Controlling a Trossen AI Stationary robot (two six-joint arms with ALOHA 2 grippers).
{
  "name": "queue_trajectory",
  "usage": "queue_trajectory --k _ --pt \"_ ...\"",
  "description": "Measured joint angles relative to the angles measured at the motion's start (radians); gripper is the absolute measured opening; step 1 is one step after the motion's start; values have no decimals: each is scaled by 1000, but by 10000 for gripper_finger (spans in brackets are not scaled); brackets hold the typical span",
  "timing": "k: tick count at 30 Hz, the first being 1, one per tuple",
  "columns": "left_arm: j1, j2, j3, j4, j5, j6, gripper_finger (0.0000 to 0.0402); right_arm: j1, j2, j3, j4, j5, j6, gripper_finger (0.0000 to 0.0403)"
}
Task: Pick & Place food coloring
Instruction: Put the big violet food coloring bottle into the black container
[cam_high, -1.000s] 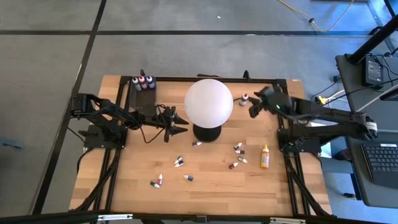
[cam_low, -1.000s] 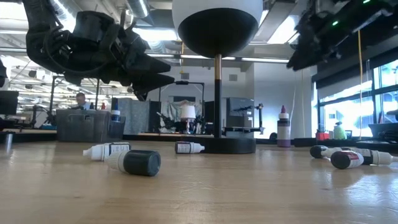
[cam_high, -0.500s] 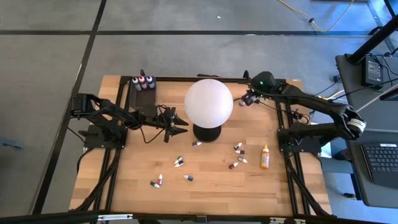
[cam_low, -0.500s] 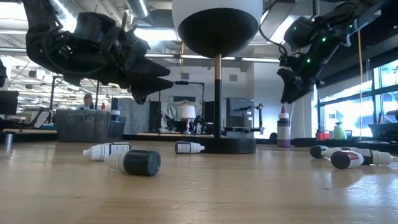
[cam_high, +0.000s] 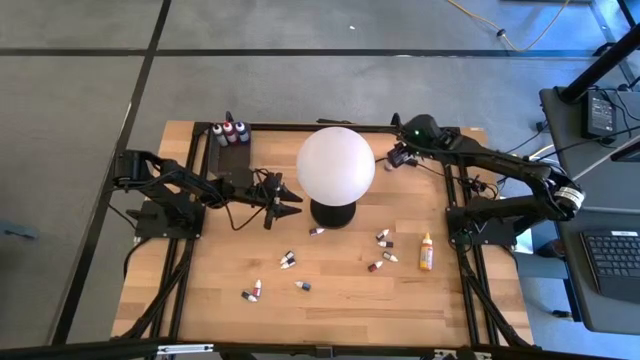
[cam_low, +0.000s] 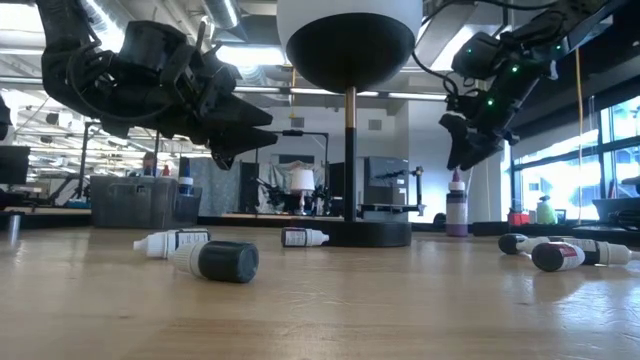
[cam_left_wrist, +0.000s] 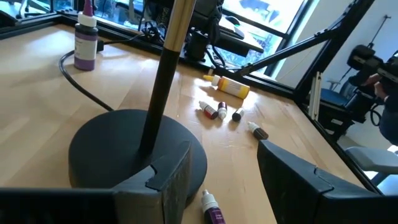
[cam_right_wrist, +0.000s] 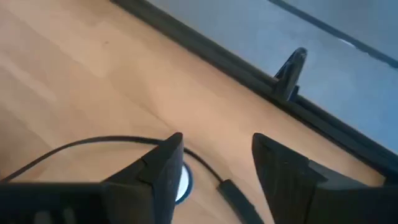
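Food coloring bottle (cam_low: 456, 203) stands upright beneath the right gripper (cam_low: 462, 152); its wrist view shows only a white cap (cam_right_wrist: 181, 184) between parted, empty fingers. Left gripper (cam_high: 284, 199) hovers released beside the lamp base (cam_left_wrist: 134, 155).

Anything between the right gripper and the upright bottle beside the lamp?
Nothing visible. The right gripper hangs open just above the upright bottle, clear air between them; the lamp stands off to one side.

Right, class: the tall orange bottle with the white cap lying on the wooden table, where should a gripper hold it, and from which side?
Grip the tall orange bottle across its wider body, coming straight down from above; it lies flat, apart from the neighbouring small bottles.
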Motion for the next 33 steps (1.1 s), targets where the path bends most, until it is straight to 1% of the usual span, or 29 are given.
queue_trajectory --k 3,7,11,15,19,23,28,30,33 --pt "0 0 0 0 0 0 178 0 0 0 19 -22 -5 235" --pt "0 0 0 0 0 2 179 0 0 0 4 -98 -19 275" --pt "0 0 0 0 0 2 179 8 0 0 -23 -103 2 295" --pt "0 0 0 -2 0 2 178 13 1 -11 -21 -104 34 298" --pt "0 0 0 -8 0 2 180 13 2 -33 -26 -103 30 298" --pt "0 0 0 -22 0 3 178 28 3 -51 -23 -103 -13 298" --pt "0 0 0 -30 0 15 179 60 20 -85 47 -104 -72 298" --pt "0 0 0 -30 0 18 180 67 32 -94 74 -104 -72 292" --pt "0 0 0 -30 0 18 178 72 47 -94 80 -89 -70 269"
